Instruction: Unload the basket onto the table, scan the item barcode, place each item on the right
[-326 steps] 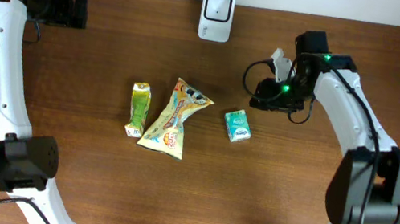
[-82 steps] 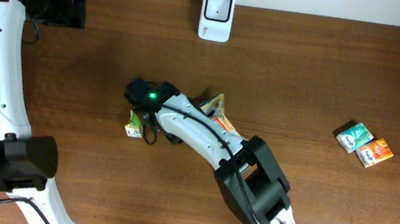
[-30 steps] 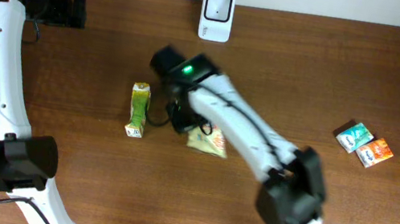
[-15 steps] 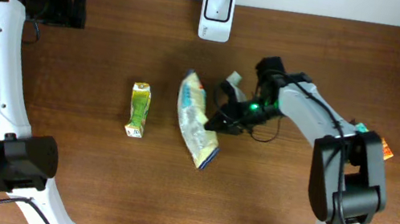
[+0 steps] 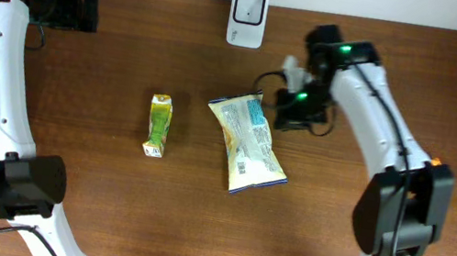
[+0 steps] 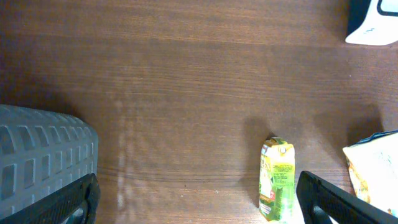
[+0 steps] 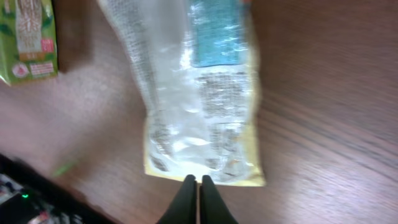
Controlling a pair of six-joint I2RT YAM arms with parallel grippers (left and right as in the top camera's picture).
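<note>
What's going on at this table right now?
The right gripper, shut, has its tips at the edge of the snack bag, which lies back side up; it does not pinch the seam. The left gripper hangs open, holding nothing. A green drink carton lies beside the bag. The white scanner sits at the back edge.

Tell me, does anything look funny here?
The snack bag lies slanted and crinkled, back side up, not held by the shut right end effector. The green carton lies flat instead of standing. Nothing spilled.
</note>
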